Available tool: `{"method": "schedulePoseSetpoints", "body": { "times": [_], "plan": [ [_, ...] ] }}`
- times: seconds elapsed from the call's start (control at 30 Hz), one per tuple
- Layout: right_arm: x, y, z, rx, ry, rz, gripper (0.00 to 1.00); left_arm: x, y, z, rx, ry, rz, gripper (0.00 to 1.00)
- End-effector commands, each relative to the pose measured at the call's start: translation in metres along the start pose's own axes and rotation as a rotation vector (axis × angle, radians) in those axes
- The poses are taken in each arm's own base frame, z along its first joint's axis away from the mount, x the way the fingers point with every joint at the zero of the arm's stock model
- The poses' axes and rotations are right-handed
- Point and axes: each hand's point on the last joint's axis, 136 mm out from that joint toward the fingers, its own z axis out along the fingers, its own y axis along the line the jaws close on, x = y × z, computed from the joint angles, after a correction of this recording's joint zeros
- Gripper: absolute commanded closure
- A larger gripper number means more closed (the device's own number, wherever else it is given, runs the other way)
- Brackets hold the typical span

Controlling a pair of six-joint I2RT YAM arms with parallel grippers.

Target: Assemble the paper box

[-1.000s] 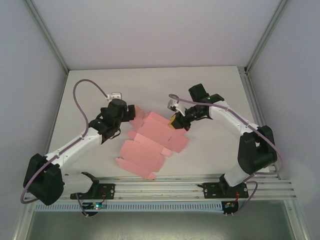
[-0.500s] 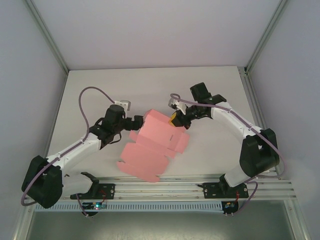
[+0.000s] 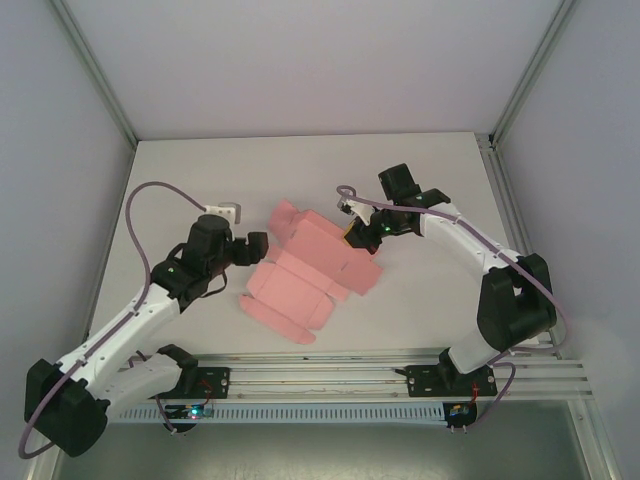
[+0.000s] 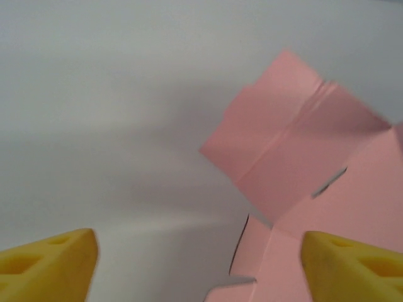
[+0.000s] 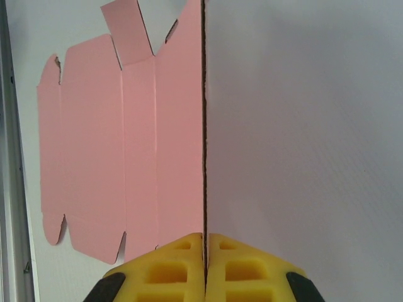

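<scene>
paper box (image 3: 310, 272) on table (image 3: 430, 175), left gripper (image 3: 262, 244) just left of it, right gripper (image 3: 352, 234) at its right edge

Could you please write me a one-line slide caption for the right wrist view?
Right gripper pinching one edge of the pink paper box, its creased panels and flaps spread out, not yet folded up.

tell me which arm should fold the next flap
Left, probably: the right gripper is shut on the edge of the card, while the left gripper is open and free near its flaps.
</scene>
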Motion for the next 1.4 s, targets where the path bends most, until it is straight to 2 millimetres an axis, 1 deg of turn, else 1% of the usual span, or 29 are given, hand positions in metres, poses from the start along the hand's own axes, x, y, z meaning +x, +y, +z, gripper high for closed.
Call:
{"method": "schedulePoseSetpoints", "body": {
  "times": [0.0, 0.1, 0.2, 0.3, 0.33, 0.37, 0.43, 0.47, 0.5, 0.57, 0.63, 0.67, 0.7, 0.77, 0.8, 0.9, 0.97, 1.0, 1.03, 1.1, 1.2, 1.27, 1.37],
  "plan": [
    [-0.015, -0.002, -0.005, 0.004, -0.037, -0.012, 1.0, 0.0, -0.005, 0.006, 0.043, -0.004, 0.025, 0.22],
    [-0.014, -0.001, -0.006, 0.001, -0.038, -0.012, 1.0, 0.005, -0.018, 0.016, 0.119, 0.019, 0.046, 0.25],
    [-0.014, -0.001, -0.005, -0.003, -0.036, -0.002, 1.0, 0.011, -0.02, 0.032, 0.128, 0.053, 0.041, 0.29],
    [-0.014, 0.0, -0.004, -0.006, -0.033, 0.001, 1.0, 0.013, -0.024, 0.043, 0.148, 0.084, 0.057, 0.48],
    [-0.013, -0.001, -0.004, -0.004, -0.031, 0.005, 1.0, 0.014, -0.028, 0.045, 0.17, 0.094, 0.066, 0.52],
    [-0.013, -0.001, -0.004, -0.003, -0.031, 0.005, 1.0, 0.016, -0.034, 0.047, 0.202, 0.104, 0.084, 0.59],
    [-0.013, -0.002, -0.004, 0.003, -0.029, 0.01, 1.0, 0.015, -0.043, 0.046, 0.254, 0.1, 0.091, 0.71],
    [-0.013, -0.002, -0.003, 0.001, -0.027, 0.013, 1.0, 0.016, -0.047, 0.045, 0.285, 0.098, 0.1, 0.8],
    [-0.013, -0.003, -0.003, 0.003, -0.025, 0.017, 1.0, 0.016, -0.051, 0.044, 0.308, 0.094, 0.108, 0.84],
    [-0.012, -0.005, -0.002, 0.016, -0.02, 0.025, 1.0, 0.017, -0.057, 0.04, 0.335, 0.087, 0.134, 0.89],
    [-0.012, -0.007, 0.0, 0.039, -0.007, 0.029, 1.0, 0.023, -0.055, 0.043, 0.286, 0.09, 0.192, 0.91],
    [-0.011, -0.004, 0.002, 0.041, 0.004, 0.017, 1.0, 0.028, -0.055, 0.046, 0.248, 0.094, 0.24, 0.97],
    [-0.012, -0.003, 0.003, 0.047, 0.009, 0.011, 1.0, 0.033, -0.055, 0.049, 0.217, 0.102, 0.293, 1.0],
    [-0.013, 0.001, 0.005, 0.042, 0.012, 0.009, 1.0, 0.04, -0.058, 0.055, 0.142, 0.117, 0.414, 1.0],
    [-0.014, 0.0, 0.005, 0.048, 0.011, 0.015, 1.0, 0.044, -0.063, 0.058, 0.119, 0.123, 0.472, 1.0],
    [-0.012, -0.003, 0.008, 0.08, 0.023, 0.016, 1.0, 0.048, -0.077, 0.068, 0.031, 0.108, 0.617, 1.0],
    [-0.007, -0.005, 0.014, 0.111, 0.046, -0.014, 1.0, 0.047, -0.083, 0.077, -0.035, 0.085, 0.685, 1.0],
    [-0.003, -0.008, 0.017, 0.14, 0.061, -0.029, 1.0, 0.048, -0.085, 0.082, -0.055, 0.085, 0.708, 1.0],
    [0.002, -0.016, 0.02, 0.191, 0.075, -0.036, 1.0, 0.048, -0.088, 0.087, -0.084, 0.072, 0.729, 1.0],
    [0.005, -0.026, 0.022, 0.249, 0.09, -0.046, 1.0, 0.052, -0.092, 0.097, -0.14, 0.068, 0.786, 1.0],
    [0.006, -0.029, 0.025, 0.253, 0.075, -0.066, 1.0, 0.067, -0.107, 0.112, -0.188, 0.074, 0.892, 1.0],
    [0.007, -0.031, 0.027, 0.259, 0.074, -0.082, 1.0, 0.075, -0.111, 0.122, -0.209, 0.071, 0.904, 1.0],
    [0.009, -0.036, 0.027, 0.265, 0.079, -0.086, 1.0, 0.074, -0.111, 0.125, -0.226, 0.06, 0.835, 1.0]
  ]
}}
